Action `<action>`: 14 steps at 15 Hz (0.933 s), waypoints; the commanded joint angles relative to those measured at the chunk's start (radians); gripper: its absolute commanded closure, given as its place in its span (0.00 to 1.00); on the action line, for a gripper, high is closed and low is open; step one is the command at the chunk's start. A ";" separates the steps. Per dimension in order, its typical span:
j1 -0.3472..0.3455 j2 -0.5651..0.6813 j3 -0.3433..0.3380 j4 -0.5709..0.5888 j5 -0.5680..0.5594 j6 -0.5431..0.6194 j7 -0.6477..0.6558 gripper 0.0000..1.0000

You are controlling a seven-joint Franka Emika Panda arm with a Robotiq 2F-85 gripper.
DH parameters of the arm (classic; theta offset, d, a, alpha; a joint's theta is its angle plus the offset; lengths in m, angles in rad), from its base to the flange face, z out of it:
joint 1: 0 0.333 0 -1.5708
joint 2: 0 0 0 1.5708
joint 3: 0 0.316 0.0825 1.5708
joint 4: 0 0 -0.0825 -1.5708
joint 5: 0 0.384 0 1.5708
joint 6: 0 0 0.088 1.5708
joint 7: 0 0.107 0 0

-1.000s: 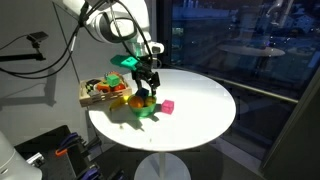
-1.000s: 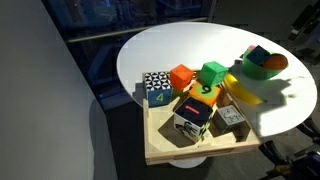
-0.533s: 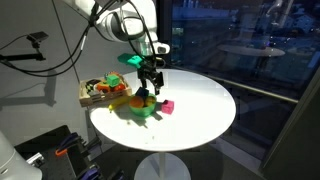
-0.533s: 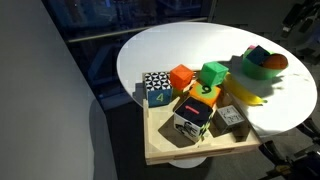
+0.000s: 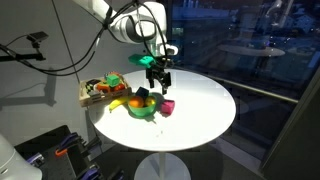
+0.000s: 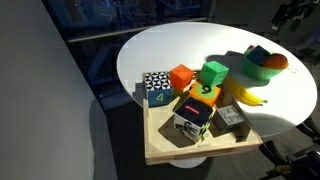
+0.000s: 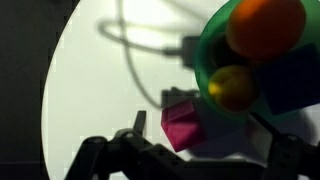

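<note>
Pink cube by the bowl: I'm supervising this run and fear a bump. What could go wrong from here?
1. The cube lies right beside the green bowl, under the open jaws. If they come down, one may hit the rim and tip the bowl.
2. A shoved bowl could push the banana against the tray, which seems to overhang the table edge.

— Can anything be read in an exterior view?
— A yellow-green "4" is seen on the blue face of the checkered block [image 6: 157,97] in the wooden tray [image 6: 165,152]. The dark mark on the yellow block [image 6: 203,90] cannot be read.
</note>
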 commanded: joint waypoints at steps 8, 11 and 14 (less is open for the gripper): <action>-0.004 0.168 0.014 0.171 0.018 -0.028 0.008 0.00; -0.001 0.195 0.015 0.192 0.006 -0.020 0.004 0.00; -0.001 0.225 0.015 0.218 -0.001 -0.019 -0.004 0.00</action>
